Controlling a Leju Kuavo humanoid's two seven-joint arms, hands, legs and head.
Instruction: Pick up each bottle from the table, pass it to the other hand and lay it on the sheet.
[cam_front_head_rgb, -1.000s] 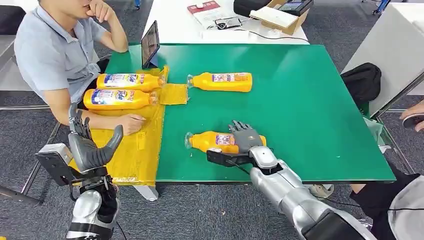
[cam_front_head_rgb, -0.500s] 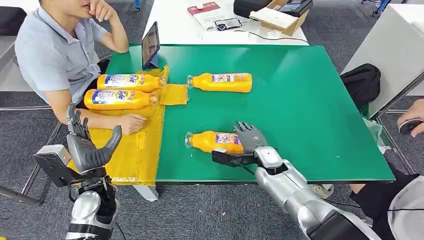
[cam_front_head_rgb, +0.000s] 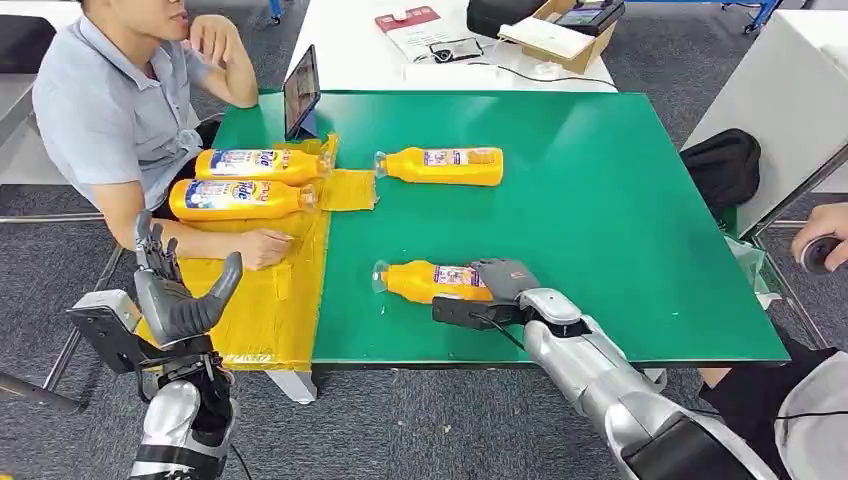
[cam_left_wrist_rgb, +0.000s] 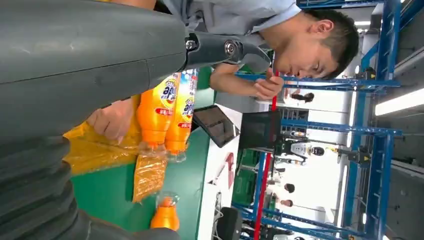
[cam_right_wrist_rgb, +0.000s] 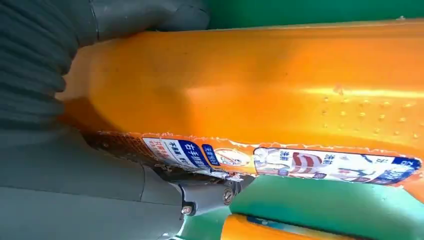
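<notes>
A: We are looking over the green tabotop (cam_front_head_rgb: 620, 230), with the yellow sheet (cam_front_head_rgb: 270, 300) draped over its left edge and a person (cam_front_head_rgb: 110, 110) sitting beside it, one hand resting on the sheet.

B: Two bottles (cam_front_head_rgb: 240, 180) are already lying on the sheet. A third bottle (cam_front_head_rgb: 445, 165) is waiting farther back on the green, just beside the sheet's small flap.

A: And the near bottle (cam_front_head_rgb: 425, 281) is lying on its side toward the front edge, cap pointing at the sheet. Our right hand (cam_front_head_rgb: 503, 279) is wrapping around its base end.

B: In the right wrist view the fingers (cam_right_wrist_rgb: 150, 17) are curling in under the label and the thumb is lying along the other side of the orange body, so we are judging it a closing grip on that bottle.

A: What are we risking?

B: We are holding it far toward the base, so on lifting, the neck end may sag or the smooth body may slip out.

A: And our left hand (cam_front_head_rgb: 180, 295)?

B: It is hovering open off the tabletop's corner, fingers spread, holding nothing. If we are passing across too low, we may be brushing the person's hand.
</notes>
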